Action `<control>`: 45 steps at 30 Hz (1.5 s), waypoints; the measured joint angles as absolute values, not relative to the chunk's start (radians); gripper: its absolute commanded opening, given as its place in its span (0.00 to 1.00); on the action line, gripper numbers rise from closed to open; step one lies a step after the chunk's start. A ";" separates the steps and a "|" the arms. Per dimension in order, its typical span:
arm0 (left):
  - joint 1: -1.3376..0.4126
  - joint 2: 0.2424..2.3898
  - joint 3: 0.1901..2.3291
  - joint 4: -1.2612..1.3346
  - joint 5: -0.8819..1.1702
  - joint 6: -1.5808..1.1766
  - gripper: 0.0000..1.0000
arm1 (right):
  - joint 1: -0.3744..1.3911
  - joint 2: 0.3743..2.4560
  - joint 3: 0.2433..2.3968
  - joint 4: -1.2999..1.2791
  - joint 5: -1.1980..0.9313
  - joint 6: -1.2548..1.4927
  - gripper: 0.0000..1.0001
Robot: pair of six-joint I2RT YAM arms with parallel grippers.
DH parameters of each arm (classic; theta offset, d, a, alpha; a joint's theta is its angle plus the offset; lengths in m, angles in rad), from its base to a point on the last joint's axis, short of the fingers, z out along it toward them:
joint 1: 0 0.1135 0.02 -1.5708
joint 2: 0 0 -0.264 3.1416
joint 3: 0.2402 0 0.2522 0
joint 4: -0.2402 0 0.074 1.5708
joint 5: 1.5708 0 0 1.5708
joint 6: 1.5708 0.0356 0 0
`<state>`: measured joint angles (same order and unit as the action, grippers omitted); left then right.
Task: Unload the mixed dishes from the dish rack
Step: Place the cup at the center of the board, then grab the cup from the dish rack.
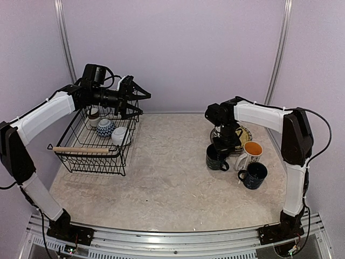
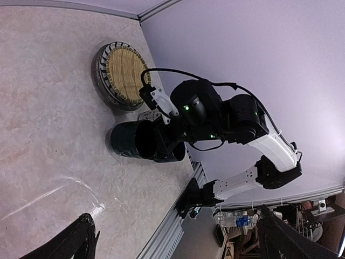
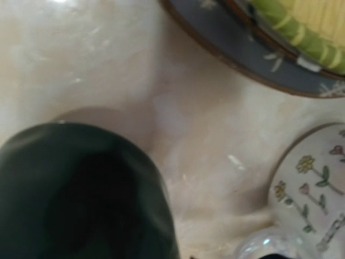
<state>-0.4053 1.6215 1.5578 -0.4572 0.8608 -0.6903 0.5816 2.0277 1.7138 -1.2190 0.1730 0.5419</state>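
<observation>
The dish rack [image 1: 89, 154] sits at the left and holds a small brown-white cup [image 1: 94, 114], a blue patterned bowl [image 1: 105, 128] and a white cup [image 1: 119, 135]. My left gripper [image 1: 139, 103] hovers open over the rack's far right corner with nothing between its fingers [image 2: 81, 240]. At the right, my right gripper [image 1: 222, 144] is shut on the rim of the dark mug [image 1: 216, 158] [image 2: 129, 141] [image 3: 81, 199], which stands on the table. Behind it the woven plate [image 2: 126, 70] lies on the striped plate [image 2: 100, 59].
A white orange-lined mug [image 1: 251, 153] [image 3: 315, 183] and a dark blue mug [image 1: 254, 175] stand close to the right of the dark mug. The rack's wooden handle [image 1: 81, 150] crosses its near side. Walls enclose the table on three sides.
</observation>
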 measured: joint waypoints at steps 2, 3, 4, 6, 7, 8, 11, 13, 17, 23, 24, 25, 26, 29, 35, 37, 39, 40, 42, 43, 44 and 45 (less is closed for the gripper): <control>-0.405 1.621 1.558 -0.457 0.863 -0.691 0.99 | 0.569 2.028 1.709 -1.215 0.173 0.536 0.00; -0.405 1.621 1.558 -0.457 0.864 -0.691 0.99 | 0.562 2.028 1.705 -1.213 0.173 0.533 0.00; -0.405 1.621 1.558 -0.457 0.865 -0.691 0.99 | 0.553 2.028 1.697 -1.208 0.173 0.531 0.00; -0.405 1.621 1.558 -0.457 0.867 -0.691 0.99 | 0.541 2.028 1.685 -1.203 0.175 0.524 0.00; -0.405 1.621 1.558 -0.457 0.868 -0.691 0.99 | 0.535 2.028 1.678 -1.202 0.176 0.521 0.00; -0.405 1.621 1.558 -0.457 0.869 -0.691 0.99 | 0.532 2.028 1.673 -1.201 0.176 0.517 0.00; -0.405 1.621 1.558 -0.457 0.872 -0.691 0.99 | 0.525 2.033 1.669 -1.198 0.178 0.513 0.12; -0.405 1.621 1.558 -0.457 0.872 -0.691 0.99 | 0.522 2.037 1.669 -1.193 0.181 0.509 0.18; -0.405 1.621 1.558 -0.457 0.871 -0.691 0.99 | 0.521 2.040 1.673 -1.188 0.197 0.501 0.25; -0.400 1.618 1.558 -0.457 0.871 -0.691 0.99 | 0.522 2.038 1.692 -1.184 0.204 0.494 0.40; -0.399 1.617 1.558 -0.458 0.871 -0.691 0.99 | 0.523 2.034 1.692 -1.184 0.204 0.494 0.42; -0.397 1.615 1.558 -0.458 0.871 -0.690 0.99 | 0.526 2.030 1.692 -1.184 0.205 0.495 0.45; -0.395 1.612 1.558 -0.458 0.870 -0.690 0.99 | 0.527 2.025 1.692 -1.184 0.205 0.495 0.47; -0.391 1.595 1.558 -0.463 0.855 -0.678 0.99 | 0.536 1.992 1.691 -1.179 0.209 0.497 0.54; -0.362 1.560 1.562 -0.488 0.798 -0.629 0.99 | 0.593 1.876 1.653 -1.116 0.223 0.494 0.74; -0.336 1.562 1.563 -0.498 0.776 -0.619 0.99 | 0.617 1.844 1.632 -1.093 0.236 0.489 0.77; -0.307 1.567 1.563 -0.509 0.757 -0.610 0.98 | 0.638 1.824 1.611 -1.066 0.251 0.489 0.79; -0.290 1.570 1.563 -0.511 0.746 -0.603 0.98 | 0.648 1.815 1.597 -1.049 0.256 0.487 0.80; -0.254 1.580 1.563 -0.516 0.712 -0.584 0.98 | 0.661 1.800 1.568 -1.019 0.266 0.484 0.81; -0.240 1.586 1.563 -0.521 0.692 -0.574 0.98 | 0.667 1.792 1.555 -1.005 0.269 0.481 0.81; -0.225 1.594 1.563 -0.529 0.668 -0.562 0.98 | 0.672 1.785 1.544 -0.992 0.271 0.476 0.82; -0.210 1.602 1.563 -0.539 0.641 -0.549 0.98 | 0.675 1.774 1.526 -0.970 0.273 0.471 0.83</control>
<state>-0.2104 1.6016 1.5635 -0.5392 0.6411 -0.5488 0.6754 1.7741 1.5261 -0.9699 0.2729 0.4713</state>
